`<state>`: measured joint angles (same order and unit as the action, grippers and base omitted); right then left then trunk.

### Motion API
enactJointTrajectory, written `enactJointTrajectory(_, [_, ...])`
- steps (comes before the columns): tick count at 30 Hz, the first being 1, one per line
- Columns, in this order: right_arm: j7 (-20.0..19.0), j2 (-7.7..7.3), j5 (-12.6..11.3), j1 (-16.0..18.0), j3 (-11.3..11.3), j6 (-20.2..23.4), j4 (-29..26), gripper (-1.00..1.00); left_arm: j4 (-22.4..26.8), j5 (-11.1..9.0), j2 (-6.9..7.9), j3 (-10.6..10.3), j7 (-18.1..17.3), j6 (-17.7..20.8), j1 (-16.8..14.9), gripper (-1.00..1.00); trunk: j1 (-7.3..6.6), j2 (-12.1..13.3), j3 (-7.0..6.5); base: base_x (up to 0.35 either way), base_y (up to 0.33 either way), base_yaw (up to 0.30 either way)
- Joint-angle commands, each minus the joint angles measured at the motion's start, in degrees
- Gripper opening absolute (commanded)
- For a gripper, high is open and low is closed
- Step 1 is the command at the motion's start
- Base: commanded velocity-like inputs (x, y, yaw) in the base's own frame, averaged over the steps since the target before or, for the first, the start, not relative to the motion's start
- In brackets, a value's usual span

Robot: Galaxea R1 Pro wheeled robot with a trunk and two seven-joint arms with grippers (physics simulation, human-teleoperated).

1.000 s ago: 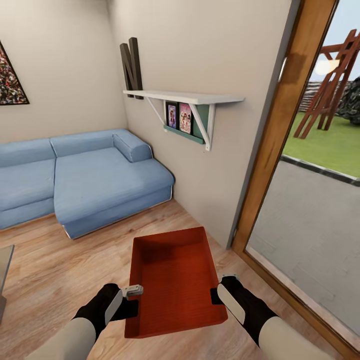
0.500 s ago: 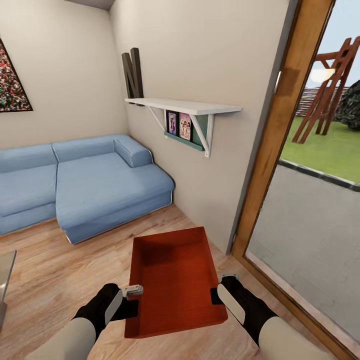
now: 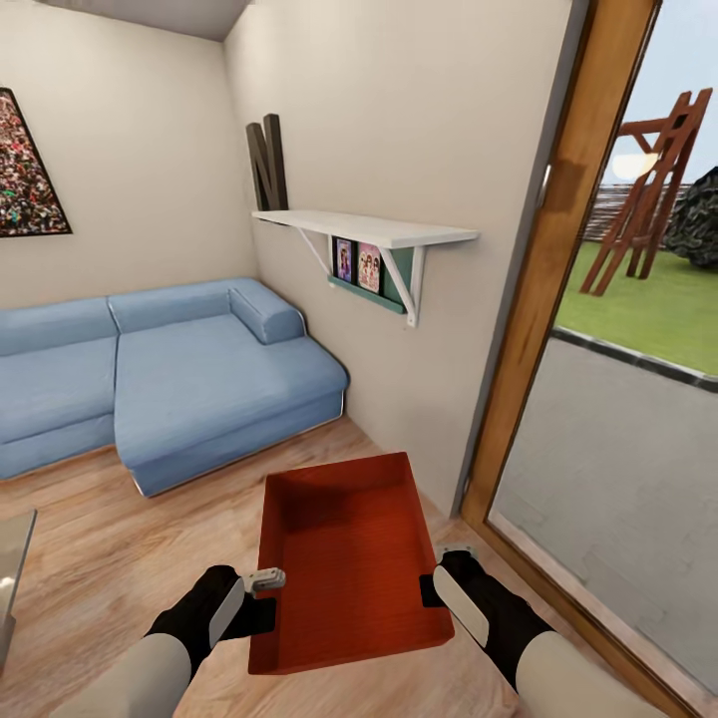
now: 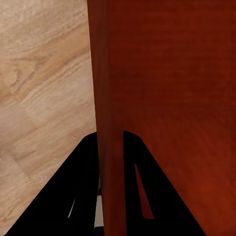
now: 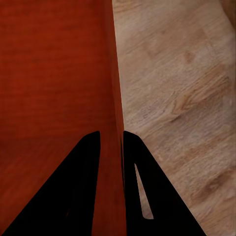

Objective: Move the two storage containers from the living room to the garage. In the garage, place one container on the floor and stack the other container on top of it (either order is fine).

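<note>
An orange-red storage container [image 3: 344, 558] hangs level in front of me above the light wood plank flooring of the living room. My left gripper [image 3: 261, 581] is shut on its left wall [image 4: 109, 147], one black finger on each side. On the opposite wall [image 5: 114, 137] my right gripper [image 3: 439, 576] is shut in the same way. The container is empty. A second container is out of view.
A blue sectional sofa [image 3: 170, 374] fills the back left corner. A white wall shelf [image 3: 364, 229] with a black letter N [image 3: 266, 162] juts from the beige wall ahead. A wood-framed glass door [image 3: 558, 259] stands close on the right. A glass table edge [image 3: 10, 558] shows at far left.
The whole picture has shifted: sofa, shelf and door frame have slid slightly as the camera moved. The container and both grippers keep the same place in the view.
</note>
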<state>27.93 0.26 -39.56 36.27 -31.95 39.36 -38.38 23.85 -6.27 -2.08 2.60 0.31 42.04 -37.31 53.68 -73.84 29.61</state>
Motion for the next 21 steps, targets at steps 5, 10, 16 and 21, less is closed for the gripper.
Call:
enactJointTrajectory(5, [0.57,-0.03,-0.16,0.03,-0.22,0.37,-0.01,-1.0,0.14,1.17,-0.04,0.82,0.21,0.32,-0.04,-1.0,-1.1,1.99,-1.31,0.0,0.0,0.0])
enactJointTrajectory(10, [0.56,-0.04,-0.16,0.03,-0.22,0.37,-0.01,-1.0,0.14,1.17,-0.05,0.82,0.21,0.32,-0.04,-1.0,-2.2,3.99,-2.66,0.0,0.0,0.0])
enactJointTrajectory(16, [0.55,0.0,-0.16,0.03,-0.22,0.37,-0.01,-1.0,0.14,1.17,-0.04,0.82,0.21,0.32,-0.04,-1.0,-3.52,6.4,-4.29,0.0,0.0,0.0])
enactJointTrajectory(21, [0.55,0.0,-0.16,0.03,-0.22,0.37,-0.01,-1.0,0.14,1.17,-0.07,0.82,0.21,0.32,-0.04,-1.0,-4.62,8.4,-5.63,0.0,0.0,0.0])
